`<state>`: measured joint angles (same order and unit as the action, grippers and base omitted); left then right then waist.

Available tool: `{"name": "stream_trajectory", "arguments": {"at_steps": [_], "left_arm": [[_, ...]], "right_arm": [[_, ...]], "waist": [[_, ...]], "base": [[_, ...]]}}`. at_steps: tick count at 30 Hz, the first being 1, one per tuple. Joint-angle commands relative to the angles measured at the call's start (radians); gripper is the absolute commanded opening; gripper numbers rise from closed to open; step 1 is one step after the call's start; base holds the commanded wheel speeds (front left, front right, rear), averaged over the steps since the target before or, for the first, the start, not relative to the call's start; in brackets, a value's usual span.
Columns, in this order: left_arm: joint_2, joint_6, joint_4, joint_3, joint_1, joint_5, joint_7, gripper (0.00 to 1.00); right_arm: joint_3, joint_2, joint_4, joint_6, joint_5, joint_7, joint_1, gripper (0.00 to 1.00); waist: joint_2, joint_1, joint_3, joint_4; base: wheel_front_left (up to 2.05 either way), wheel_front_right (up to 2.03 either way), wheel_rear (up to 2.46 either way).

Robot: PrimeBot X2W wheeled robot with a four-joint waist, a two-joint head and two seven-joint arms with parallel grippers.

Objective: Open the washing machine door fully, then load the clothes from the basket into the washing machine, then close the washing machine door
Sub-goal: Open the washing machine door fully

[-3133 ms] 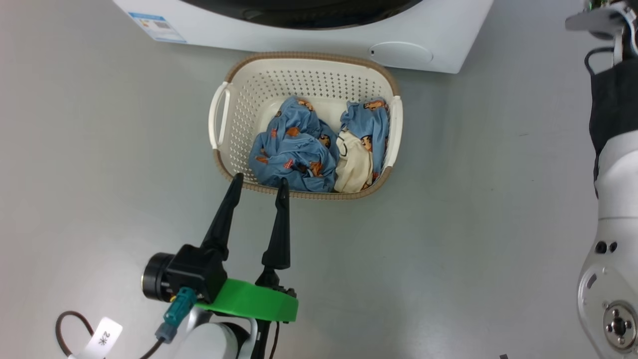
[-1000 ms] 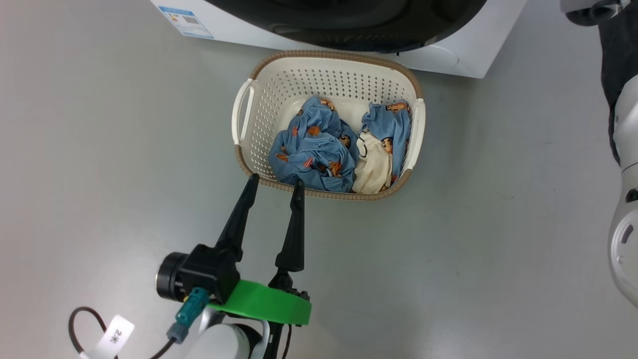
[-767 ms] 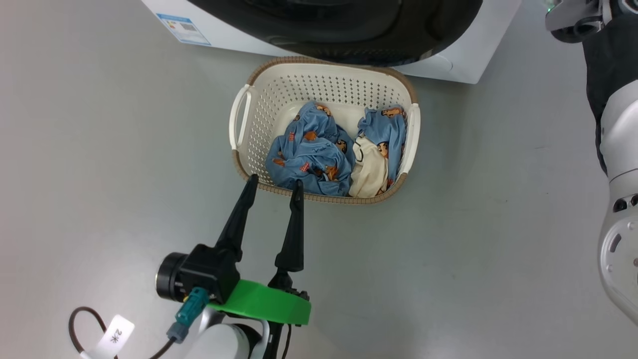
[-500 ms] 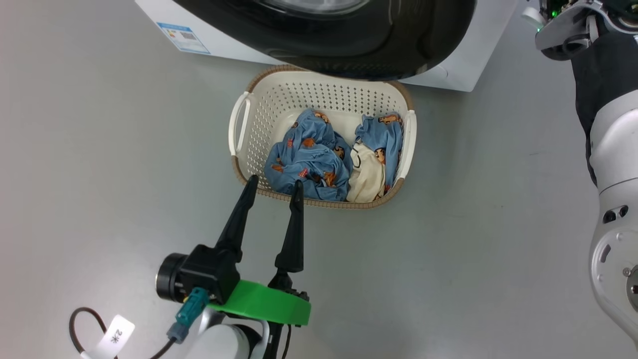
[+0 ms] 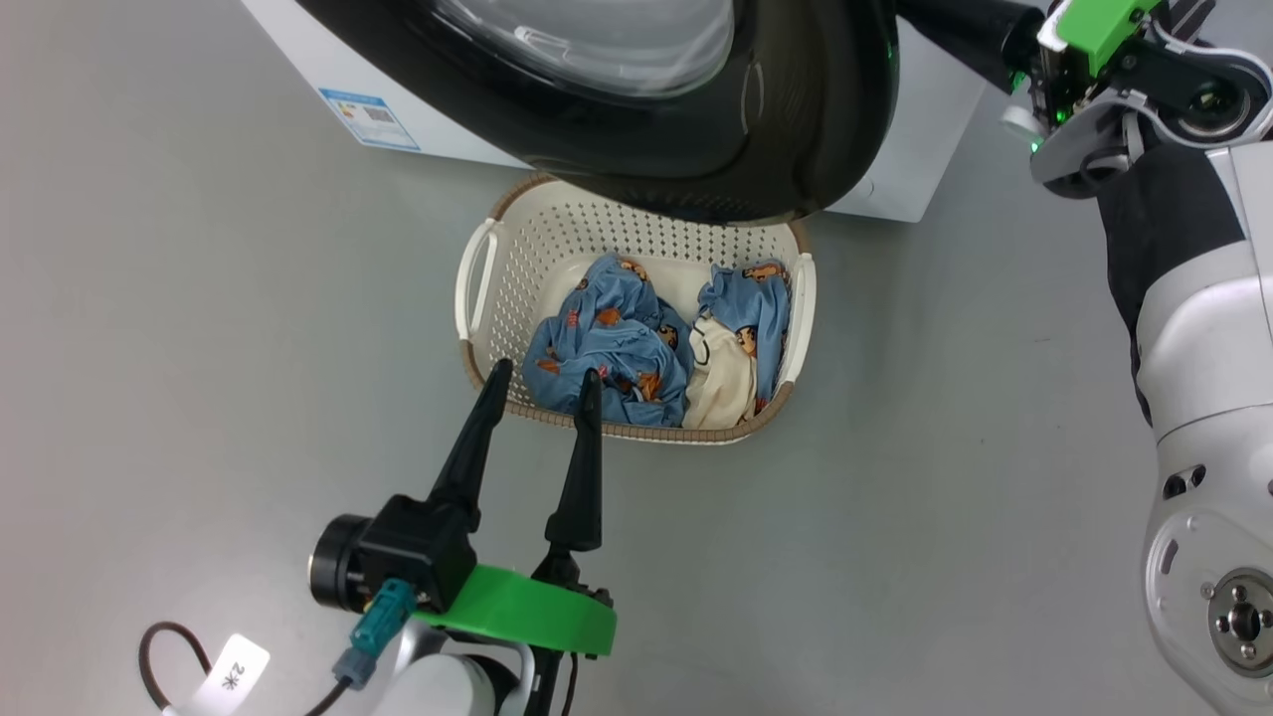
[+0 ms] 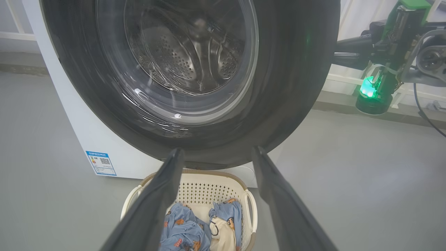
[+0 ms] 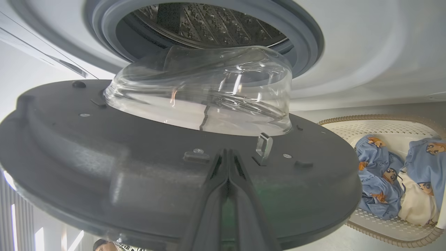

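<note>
Hovering over the grey floor (image 5: pixel 199 398), the left tool (image 5: pixel 545 370) is spread wide with nothing between its fingers. The basket (image 5: pixel 636 434) lies just ahead of its tips, its near rim almost under them, and the clothes (image 5: pixel 607 348) sit bunched inside, blue pieces with one cream part. Beyond the basket from this tool, the washing machine door (image 5: pixel 796 119) stands partly swung out from the washing machine (image 5: pixel 925 139), overhanging the basket's far rim. The right tool (image 7: pixel 228 153) is pressed fully closed, gripping nothing. Its tips are at the door's dark inner face, just beside the metal latch (image 7: pixel 264 145), with the glass bowl (image 7: pixel 209 90) ahead of them and the drum (image 7: pixel 209 21) further on.
</note>
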<state>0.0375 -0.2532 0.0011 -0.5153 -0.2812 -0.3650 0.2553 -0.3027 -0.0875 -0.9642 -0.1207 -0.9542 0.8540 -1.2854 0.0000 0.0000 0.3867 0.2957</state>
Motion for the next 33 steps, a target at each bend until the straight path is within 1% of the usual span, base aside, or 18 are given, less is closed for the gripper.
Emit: {"name": "stream_trajectory", "arguments": {"at_steps": [1, 4, 10, 20, 22, 32, 33], "left_arm": [[0.013, 0.003, -0.017, 0.034, 0.012, 0.013, 0.006, 1.00], [0.013, 0.005, -0.015, 0.035, 0.016, 0.015, 0.006, 1.00], [0.013, 0.009, -0.012, 0.038, 0.025, 0.020, 0.006, 1.00], [0.013, 0.011, -0.007, 0.042, 0.042, 0.026, 0.006, 1.00], [0.013, 0.012, -0.007, 0.042, 0.043, 0.027, 0.006, 1.00], [0.013, 0.018, -0.003, 0.042, 0.057, 0.033, 0.006, 1.00], [0.013, 0.019, -0.002, 0.044, 0.061, 0.034, 0.006, 1.00]], "right_arm": [[0.019, 0.036, 0.033, -0.010, -0.017, 0.018, 0.010, 0.00], [0.040, 0.037, 0.041, -0.010, -0.043, 0.035, 0.029, 0.00], [0.122, 0.037, 0.048, -0.010, -0.134, 0.046, 0.069, 0.00], [0.320, 0.037, 0.092, -0.010, -0.282, 0.038, 0.160, 0.00], [0.340, 0.037, 0.097, -0.010, -0.297, 0.038, 0.170, 0.00], [0.530, 0.037, 0.161, -0.010, -0.435, 0.023, 0.262, 0.00], [0.563, 0.037, 0.176, -0.010, -0.458, 0.018, 0.277, 0.00]], "waist": [[0.0000, 0.0000, -0.010, -0.003], [0.0000, 0.0000, -0.021, -0.004], [0.0000, 0.0000, -0.042, -0.005], [0.0000, 0.0000, -0.073, -0.013], [0.0000, 0.0000, -0.076, -0.013], [0.0000, 0.0000, -0.108, -0.010], [0.0000, 0.0000, -0.114, -0.008]], "base": [[0.00, 0.00, 0.00], [0.00, 0.00, 0.00], [0.00, 0.00, 0.00], [0.00, 0.00, 0.00], [0.00, 0.00, 0.00], [0.00, 0.00, 0.00], [0.00, 0.00, 0.00]]}}
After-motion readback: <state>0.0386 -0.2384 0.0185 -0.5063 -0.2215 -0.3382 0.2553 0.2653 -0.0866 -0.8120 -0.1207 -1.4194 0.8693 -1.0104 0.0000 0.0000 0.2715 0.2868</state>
